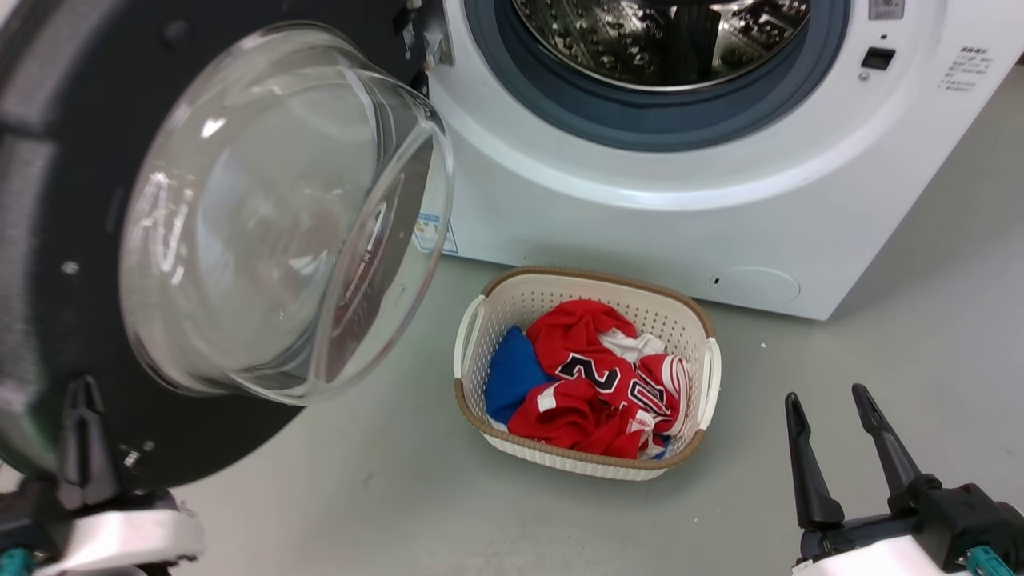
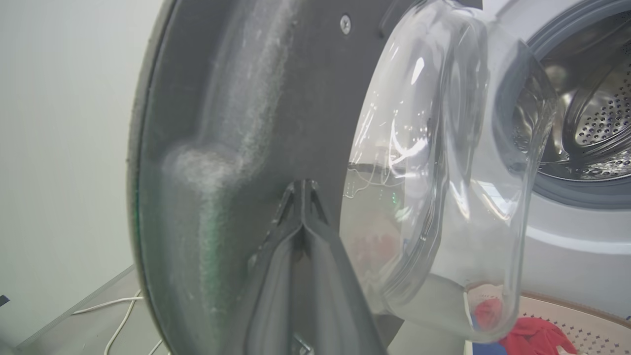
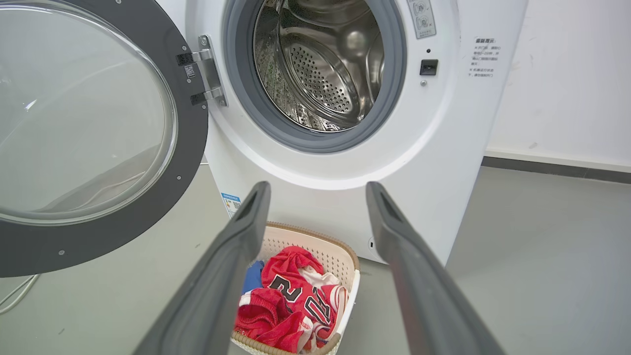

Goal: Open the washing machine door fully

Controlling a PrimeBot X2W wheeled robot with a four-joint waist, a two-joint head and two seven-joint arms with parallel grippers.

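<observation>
OK, status. The washing machine door (image 1: 240, 224) is swung well clear of the drum mouth (image 1: 664, 48), hanging on its hinge (image 3: 209, 71) at the 9 o'clock side of the washing machine (image 1: 640, 232). Inner face and glass bowl are turned toward my head camera, at 9 to 10 o'clock in that view. My left claw (image 1: 82, 388) is at 8 o'clock, clenched with nothing between its tips, pointing up along the door's dark inner ring near the lower edge. Left wrist view has the tips right at that ring; I can't tell whether they touch it. My right claw (image 1: 826, 394) is at 4 o'clock, released, fingers spread, over the floor (image 1: 360, 496) and well apart from the door. The basket (image 1: 704, 328) sits on the floor at 6 o'clock from the drum mouth, just in front of the machine, holding a red jersey (image 1: 592, 376) and a blue cloth (image 1: 512, 372). In the right wrist view the basket lies between that claw's fingers.
</observation>
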